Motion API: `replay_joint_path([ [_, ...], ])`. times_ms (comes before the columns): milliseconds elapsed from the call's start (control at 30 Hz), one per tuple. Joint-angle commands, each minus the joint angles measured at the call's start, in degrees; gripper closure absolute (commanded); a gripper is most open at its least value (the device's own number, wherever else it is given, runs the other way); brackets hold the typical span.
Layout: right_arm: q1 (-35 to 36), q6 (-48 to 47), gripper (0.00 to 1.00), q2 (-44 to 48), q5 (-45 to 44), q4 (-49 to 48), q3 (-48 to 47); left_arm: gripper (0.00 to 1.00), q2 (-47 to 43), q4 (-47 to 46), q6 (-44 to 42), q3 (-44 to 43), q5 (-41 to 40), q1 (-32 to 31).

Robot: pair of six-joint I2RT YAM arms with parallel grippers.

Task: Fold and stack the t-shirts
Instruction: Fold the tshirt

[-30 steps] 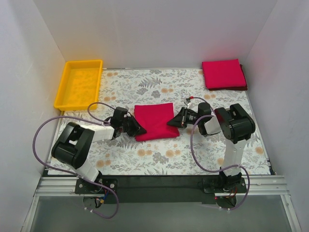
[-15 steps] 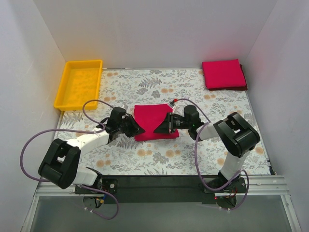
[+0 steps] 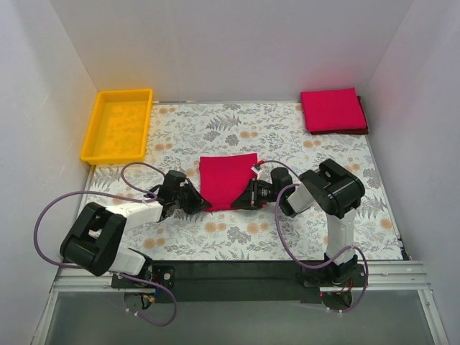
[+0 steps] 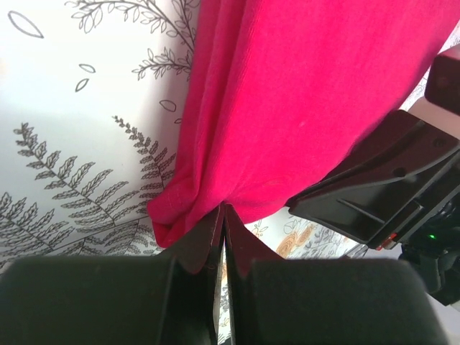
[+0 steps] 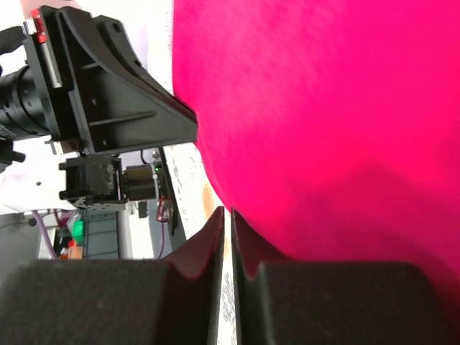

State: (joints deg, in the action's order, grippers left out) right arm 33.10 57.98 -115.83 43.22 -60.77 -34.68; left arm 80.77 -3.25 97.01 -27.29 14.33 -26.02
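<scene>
A red shirt (image 3: 226, 180), folded flat, lay in the middle of the floral tabletop (image 3: 237, 126), a little nearer the near edge than the far one. Its far edge was wide and straight, and its near edge was about as wide, partly hidden by the right tool. The left tool (image 3: 197, 205) sat low at the shirt's near left corner, and the left wrist view showed its two fingers pressed together with a bunched corner of red cloth pinched between their tips (image 4: 223, 210). The right tool (image 3: 241, 201) sat near the middle of the shirt's near edge, just beside the left one with only a short stretch of the shirt between them. In the right wrist view its fingers were likewise closed to a thin slit (image 5: 228, 214), with the cloth's edge caught at their tips. Both arms lay low and reached inward from their bases at the near edge. A stack (image 3: 333, 110) of folded red shirts rested in the far right corner, well apart from the tools. A yellow tray (image 3: 117, 123) stood in the far left corner.
</scene>
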Motion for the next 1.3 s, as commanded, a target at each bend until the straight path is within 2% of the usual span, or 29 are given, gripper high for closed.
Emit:
replay_joint_path([
  [0,-1.72,-3.91,0.87,4.26,-4.72,6.78,3.30,1.00,-1.05,6.67,-1.12,2.50,-4.05,0.53],
  [100,-1.99,-6.46,0.87,10.86,-5.69,12.24,2.95,1.00,-2.55,6.85,-1.82,2.07,-3.61,0.45],
  [200,-3.47,-7.79,0.86,13.08,-5.26,12.87,3.82,1.00,-2.99,7.29,-3.23,1.45,-3.17,0.53],
  [467,-8.84,-11.30,0.88,7.55,-4.29,12.61,8.66,1.00,-3.95,8.34,-4.55,1.89,-3.43,0.45],
  [600,-12.53,-11.57,0.88,12.10,-2.36,12.96,10.59,0.99,-8.16,13.77,-7.01,-0.39,-5.97,0.45],
  [667,-12.80,-11.48,0.87,16.40,-1.31,15.31,9.64,0.97,-10.10,15.63,-8.41,-2.14,-8.25,0.53],
  [833,-12.71,-10.69,0.86,20.20,-0.07,17.27,2.87,0.92,-12.14,16.87,-9.30,-4.35,-8.27,0.53],
  [1067,-13.06,-10.52,0.86,11.53,-2.34,17.18,-5.31,0.92,-4.58,14.76,-9.04,-6.02,-8.52,0.53],
  [1267,-16.04,-11.65,0.86,3.96,-2.88,17.18,-7.33,0.93,-5.09,17.65,-7.45,-4.27,-13.62,0.53],
])
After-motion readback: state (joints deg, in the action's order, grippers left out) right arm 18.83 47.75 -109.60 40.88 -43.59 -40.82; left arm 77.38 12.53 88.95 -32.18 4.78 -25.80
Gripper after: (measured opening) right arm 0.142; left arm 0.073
